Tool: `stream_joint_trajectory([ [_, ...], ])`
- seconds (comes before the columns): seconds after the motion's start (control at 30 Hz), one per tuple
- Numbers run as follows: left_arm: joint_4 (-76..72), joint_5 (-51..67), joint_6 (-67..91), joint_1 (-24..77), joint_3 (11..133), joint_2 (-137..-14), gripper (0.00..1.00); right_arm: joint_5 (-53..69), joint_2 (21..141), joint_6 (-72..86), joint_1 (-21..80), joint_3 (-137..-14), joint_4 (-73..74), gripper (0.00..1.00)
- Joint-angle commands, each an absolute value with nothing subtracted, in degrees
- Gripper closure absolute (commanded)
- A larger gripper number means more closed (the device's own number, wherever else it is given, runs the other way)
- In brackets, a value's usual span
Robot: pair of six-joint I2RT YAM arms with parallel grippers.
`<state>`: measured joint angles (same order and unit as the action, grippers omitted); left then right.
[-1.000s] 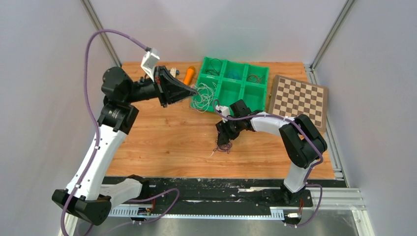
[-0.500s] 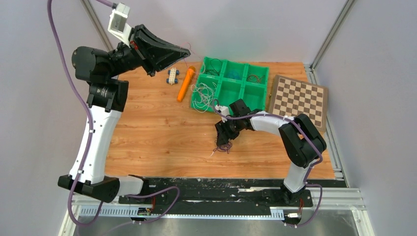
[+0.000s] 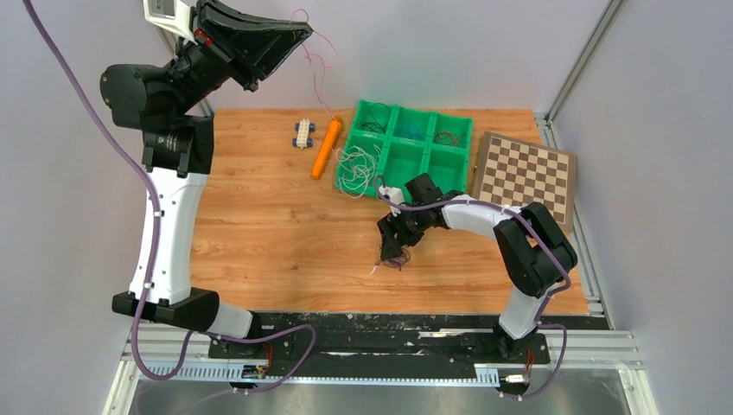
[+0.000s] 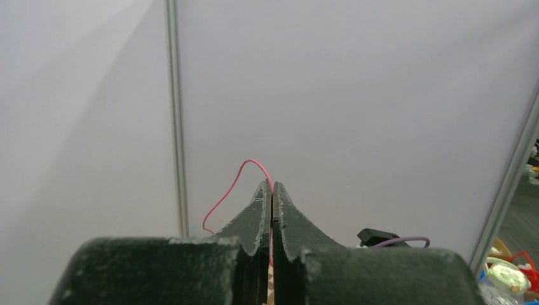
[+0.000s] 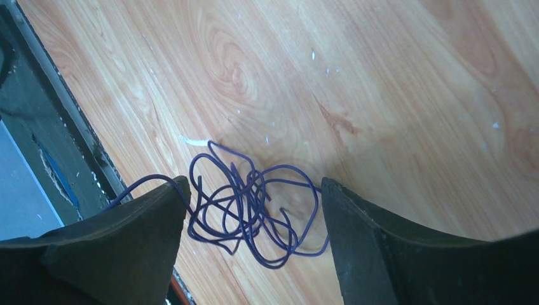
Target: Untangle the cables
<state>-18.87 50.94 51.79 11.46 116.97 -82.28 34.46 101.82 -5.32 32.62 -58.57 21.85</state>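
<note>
Your right gripper [image 5: 254, 190] stands open astride the purple cable [image 5: 248, 213] clump on the table [image 3: 285, 233], near its front edge; bare wood lies left. Farther back, high up, your left gripper [image 4: 272, 187] pinches the red cable [image 3: 321, 69], which dangles roughly vertically.

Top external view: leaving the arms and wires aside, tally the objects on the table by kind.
Green compartment tray: 1
Chessboard: 1
Orange carrot-like object: 1
Small wheeled toy: 1
Total: 4
</note>
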Motion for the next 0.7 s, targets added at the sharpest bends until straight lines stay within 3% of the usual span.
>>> stream_joint_trajectory([
  [0.0, -20.05, 48.00, 50.63, 10.99, 112.93, -81.80, 1.00, 34.86, 97.64, -9.66, 31.66, -58.87, 26.04, 0.20],
  [0.3, -22.70, 49.49, 51.13, 12.25, 104.25, -84.10, 1.00, 45.51, 92.90, -16.09, 26.83, -67.06, 35.73, 0.15],
  [0.67, -25.71, 48.75, 45.15, 18.57, 103.00, -94.38, 1.00, 46.17, 83.57, -15.69, 12.22, -62.80, 35.90, 0.10],
])
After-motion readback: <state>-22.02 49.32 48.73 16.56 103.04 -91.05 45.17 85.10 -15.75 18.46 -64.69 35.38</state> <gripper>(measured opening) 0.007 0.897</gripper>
